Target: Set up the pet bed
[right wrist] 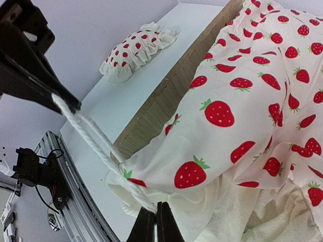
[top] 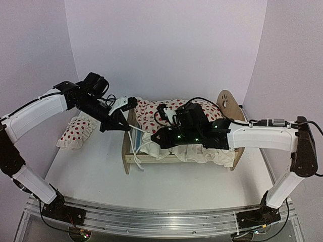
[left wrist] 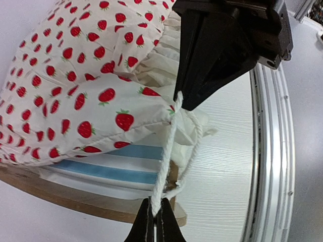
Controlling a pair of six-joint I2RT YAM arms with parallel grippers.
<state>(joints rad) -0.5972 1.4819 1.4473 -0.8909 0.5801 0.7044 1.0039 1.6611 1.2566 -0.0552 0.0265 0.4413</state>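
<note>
Count: one light-wood pet bed (top: 151,158), one blue-and-white striped mattress (left wrist: 116,169), one white ruffled blanket printed with red strawberries (right wrist: 242,101), one small ruffled pillow (top: 75,132) in the same print, one white twisted cord (left wrist: 166,146). Two black two-finger grippers: left gripper (left wrist: 154,227) and right gripper (right wrist: 154,227).

The pet bed stands on the flat white table (top: 151,186), right of centre. Its rounded headboard (top: 228,103) with a paw cut-out is at the right and its lower footboard (top: 127,156) at the left. The frame holds the mattress. The blanket lies bunched on the mattress, with its ruffle spilling over the near side. The pillow lies on the table left of the bed, outside the frame and apart from it.

Left gripper: fingers pressed together, pinching the cord. It sits just left of the footboard, toward its far end.

Right gripper: fingers likewise pressed together on the same cord. It reaches from the right over the blanket to the footboard end of the bed.

The cord runs taut between the two finger pairs, passing the blanket's corner. A slacker strand loops beside it. Cannot tell whether the cord is sewn to that corner. Both fingertip pairs are near the footboard. The striped mattress shows under the blanket's edge, just beside them.
</note>
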